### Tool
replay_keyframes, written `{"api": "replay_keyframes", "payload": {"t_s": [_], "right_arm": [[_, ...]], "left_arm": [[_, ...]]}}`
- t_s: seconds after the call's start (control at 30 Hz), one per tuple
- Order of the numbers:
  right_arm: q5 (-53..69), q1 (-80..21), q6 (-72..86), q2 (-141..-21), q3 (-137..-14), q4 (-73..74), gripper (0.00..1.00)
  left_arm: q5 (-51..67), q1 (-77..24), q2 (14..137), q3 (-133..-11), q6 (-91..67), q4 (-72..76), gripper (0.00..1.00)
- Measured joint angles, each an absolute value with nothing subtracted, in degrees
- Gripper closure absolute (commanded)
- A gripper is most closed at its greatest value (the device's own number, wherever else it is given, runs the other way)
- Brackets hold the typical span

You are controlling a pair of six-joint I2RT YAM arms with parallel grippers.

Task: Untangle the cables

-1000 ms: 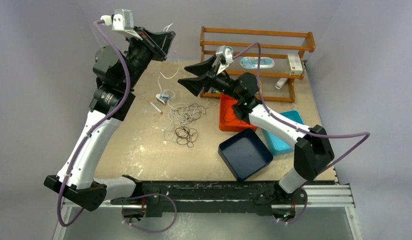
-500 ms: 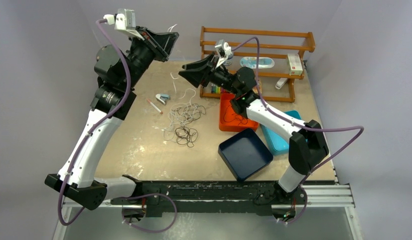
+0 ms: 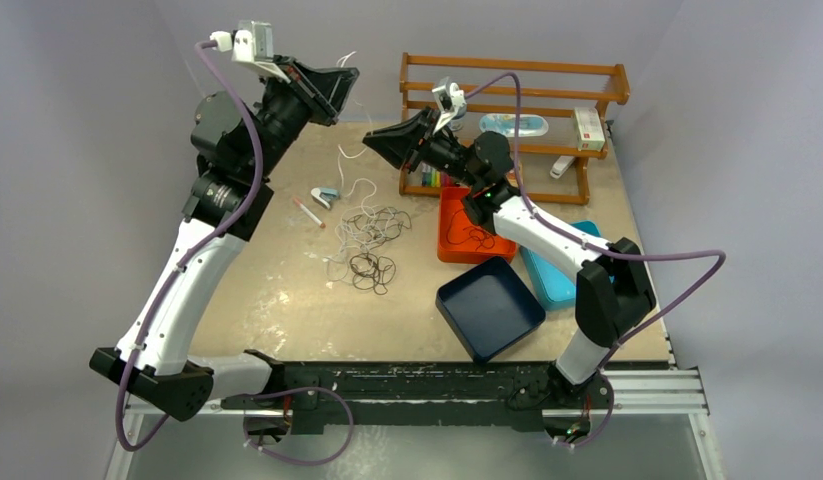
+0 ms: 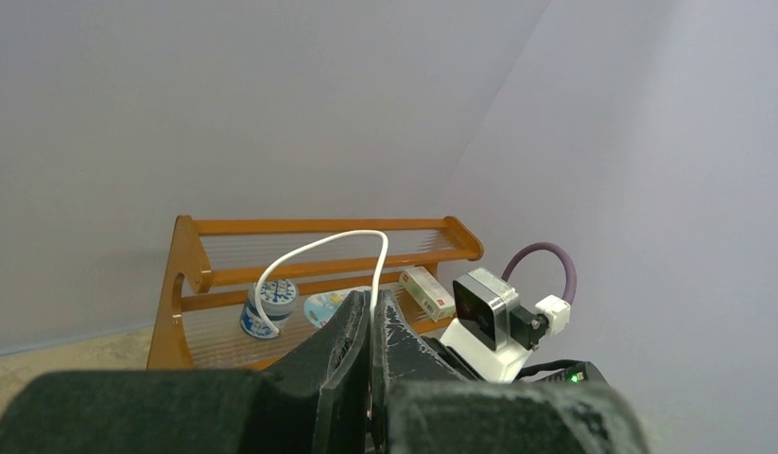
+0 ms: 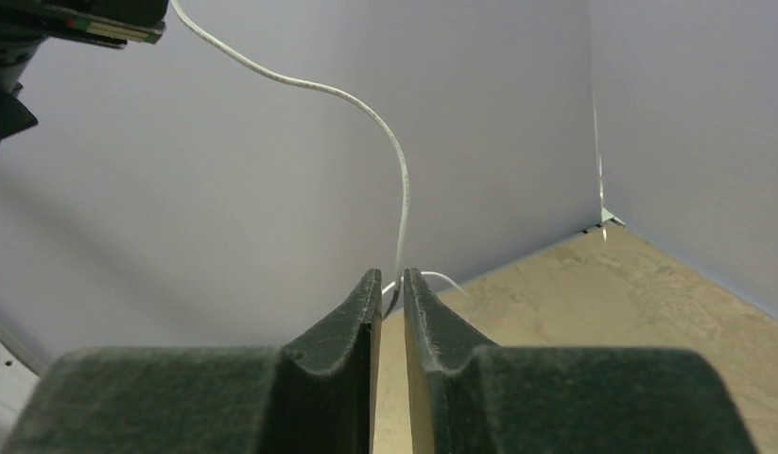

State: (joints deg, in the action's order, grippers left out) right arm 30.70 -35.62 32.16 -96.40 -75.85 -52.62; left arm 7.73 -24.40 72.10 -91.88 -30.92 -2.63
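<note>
The cables lie as a tangle [image 3: 372,228] of pale and dark thin loops at mid-table, with dark rings [image 3: 372,268] at its near side. One white cable [image 3: 359,185] rises out of the heap to my left gripper [image 3: 342,85], held high at the back left. In the left wrist view that gripper [image 4: 371,295] is shut on the white cable [image 4: 309,248], which arcs out past its tips. My right gripper [image 3: 372,140] hangs just below and right of it. Its jaws [image 5: 392,274] stand a narrow gap apart with the white cable [image 5: 394,151] passing between the tips.
A wooden rack [image 3: 517,70] with small items stands at the back. An orange tray [image 3: 452,250], a dark blue bin [image 3: 490,307] and a teal tray [image 3: 557,285] sit at the right. A small stapler [image 3: 325,197] and a pen [image 3: 309,213] lie left of the tangle.
My right gripper has stayed almost in place at the hanging white cable, and its jaws have narrowed from wide open to a slim gap. The left gripper stays almost still, holding the cable.
</note>
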Motion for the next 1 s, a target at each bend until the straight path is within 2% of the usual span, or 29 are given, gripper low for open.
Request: {"api": "replay_keyframes", "payload": {"t_s": [0.1, 0.3, 0.63, 0.83, 1.0], "right_arm": [[30.94, -35.62, 32.32, -96.40, -75.85, -52.86, 1.00], [30.87, -35.40, 31.55, -96.18, -75.66, -52.99, 1.00], [27.09, -31.90, 25.34, -86.08, -72.25, -49.12, 1.00], [23.33, -31.64, 19.53, -79.29, -72.18, -45.47, 1.00], [20.32, -31.64, 15.79, -75.90, -71.53, -42.06, 1.00]], "left_arm": [[7.73, -24.40, 71.90, -91.31, -30.92, -2.59, 1.00], [7.64, -24.40, 71.55, -89.93, -30.89, -2.81, 1.00], [3.36, -24.40, 67.72, -85.10, -28.67, -6.63, 0.62], [1.83, -24.40, 65.76, -81.28, -28.29, -8.21, 0.55], [1.26, -24.40, 65.71, -78.78, -28.08, -8.78, 0.54]]}}
